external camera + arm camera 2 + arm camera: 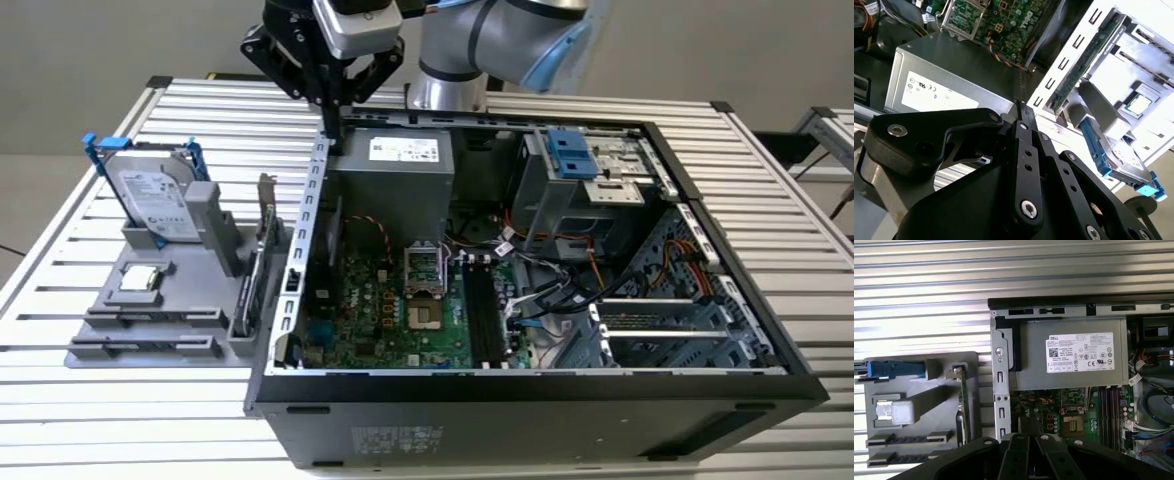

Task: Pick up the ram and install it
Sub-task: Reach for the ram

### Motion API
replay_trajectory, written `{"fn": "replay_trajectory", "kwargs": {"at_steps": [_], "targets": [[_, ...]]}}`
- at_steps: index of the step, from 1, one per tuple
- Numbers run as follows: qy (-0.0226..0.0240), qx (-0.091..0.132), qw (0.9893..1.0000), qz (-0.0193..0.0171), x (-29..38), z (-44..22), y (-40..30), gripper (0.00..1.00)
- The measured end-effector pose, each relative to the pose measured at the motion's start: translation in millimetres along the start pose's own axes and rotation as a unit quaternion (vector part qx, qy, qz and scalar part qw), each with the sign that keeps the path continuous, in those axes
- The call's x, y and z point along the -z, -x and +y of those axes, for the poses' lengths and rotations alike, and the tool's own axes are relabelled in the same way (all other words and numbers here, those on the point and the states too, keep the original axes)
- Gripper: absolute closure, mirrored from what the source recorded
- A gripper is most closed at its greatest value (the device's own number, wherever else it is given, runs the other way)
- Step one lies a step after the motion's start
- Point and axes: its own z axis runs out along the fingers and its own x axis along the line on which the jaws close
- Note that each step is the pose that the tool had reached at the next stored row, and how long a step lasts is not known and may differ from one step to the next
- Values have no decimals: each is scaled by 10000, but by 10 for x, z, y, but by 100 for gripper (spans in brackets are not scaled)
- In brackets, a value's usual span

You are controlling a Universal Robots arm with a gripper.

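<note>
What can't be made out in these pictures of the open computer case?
Upright green circuit card in the grey plastic holder: first wrist view, edge-on, its end hidden by the black end effector.

The ram (909, 440) seems to be the long, narrow dark strip with a row of blocks. It stands on its long edge in a slot of the grey holder (924, 385), but its colour cannot be told. In the exterior view the ram (158, 318) lies low across the holder's near end.
</note>
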Motion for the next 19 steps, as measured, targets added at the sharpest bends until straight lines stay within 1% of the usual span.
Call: {"fn": "replay_trajectory", "kwargs": {"at_steps": [19], "targets": [[0, 0, 10000, 0, 1, -3, -42, 100]]}}
